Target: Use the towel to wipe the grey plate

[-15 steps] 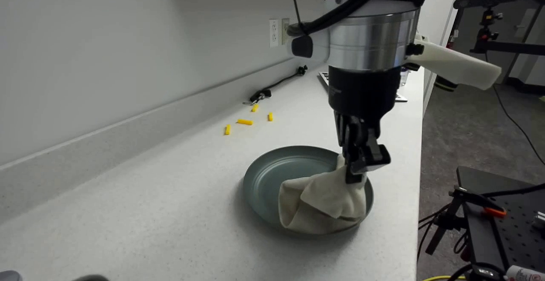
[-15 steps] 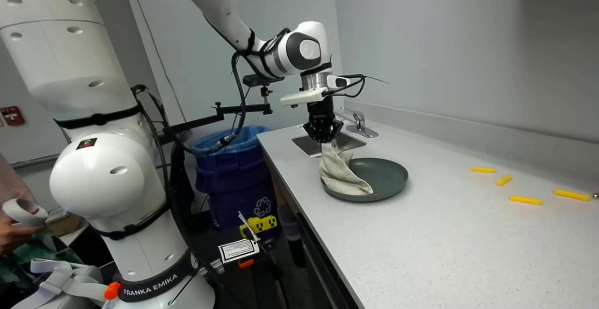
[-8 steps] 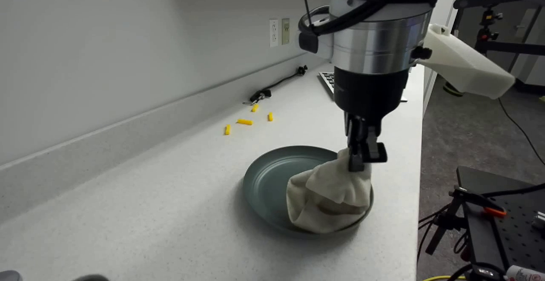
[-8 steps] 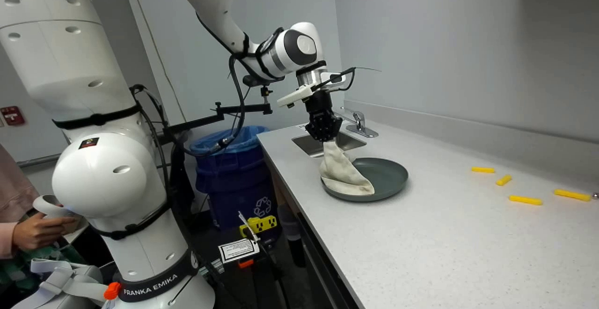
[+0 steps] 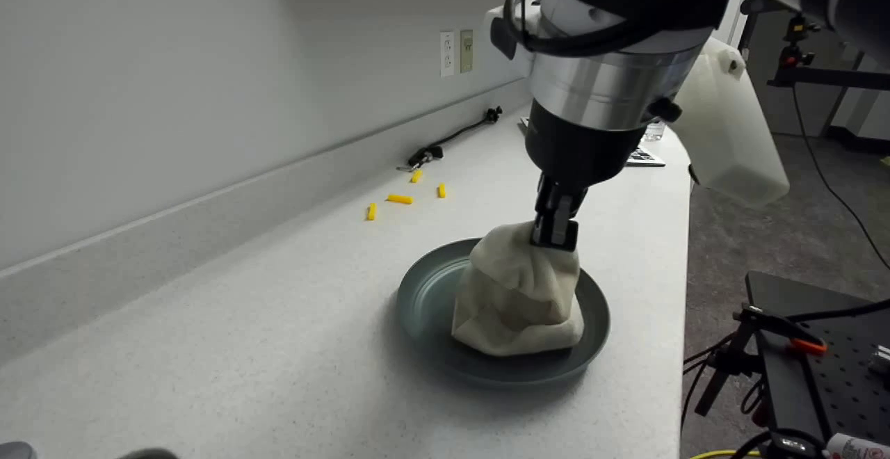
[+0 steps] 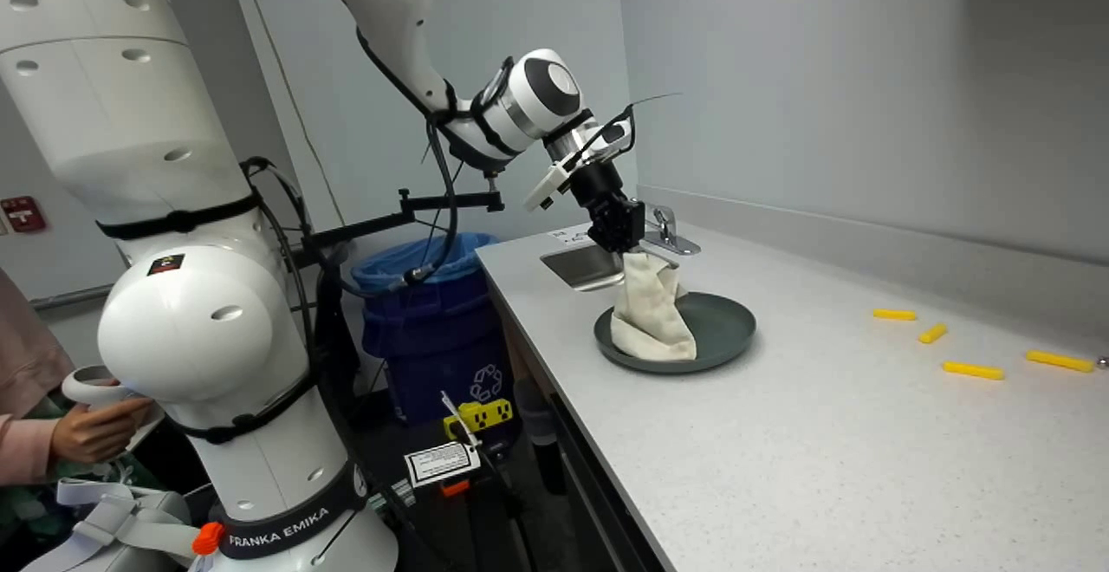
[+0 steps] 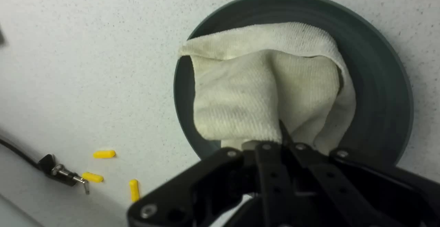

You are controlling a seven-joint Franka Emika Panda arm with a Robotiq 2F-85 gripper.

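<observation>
A black band (image 6: 290, 523) reads FRANKA EMIKA; print on the white tag (image 6: 442, 463) is too small to read. The gripper (image 5: 554, 236) pinches the towel (image 5: 518, 278), bunched on the grey plate (image 5: 427, 299) near the front edge of the speckled counter (image 6: 823, 433). By that edge's corner stands a blue bin (image 6: 429, 342) with a recycling symbol (image 6: 486, 383).

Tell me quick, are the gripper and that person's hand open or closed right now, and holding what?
Gripper: closed, holding the cream towel by its raised top.
Person's hand: closed, holding a white handheld controller.
</observation>
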